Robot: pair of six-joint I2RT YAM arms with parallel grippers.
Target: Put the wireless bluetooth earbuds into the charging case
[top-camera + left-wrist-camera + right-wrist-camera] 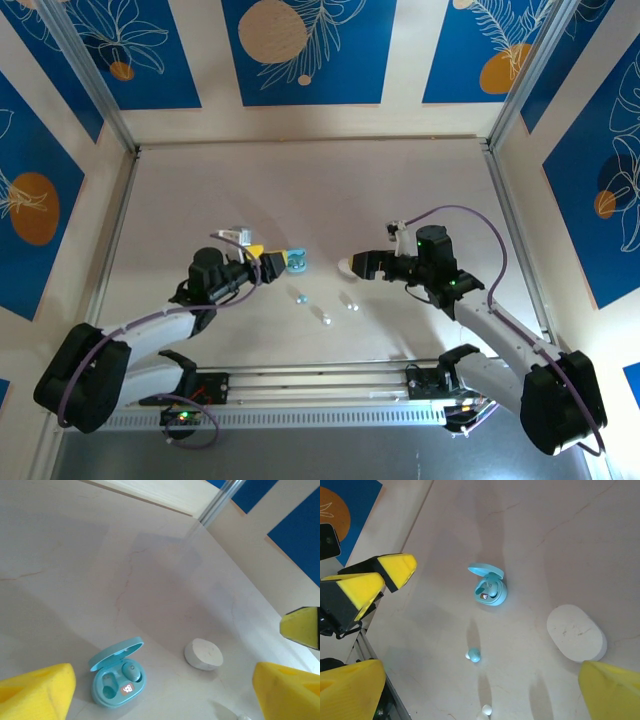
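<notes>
Both claws wide, nothing held: left gripper (278,262) hangs just beside the open blue case (116,679) (one seated bud (131,670) in it, by the look), right gripper (356,266) near the shut white case (576,632). Loose on the table (400,190), nearer the arms: a pale blue bud (474,655) and a white bud (486,710). They look tiny, glossy, light — prob. slippery, so pinch gently across the widest part or they'll squirt out.

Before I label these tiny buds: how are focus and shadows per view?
Top external: even light, earbuds mere specks. Left wrist: open blue case sharp, left tool's fingers soft-edged. Right wrist: long soft shadows beside the blue earbud; white case crisp.
</notes>
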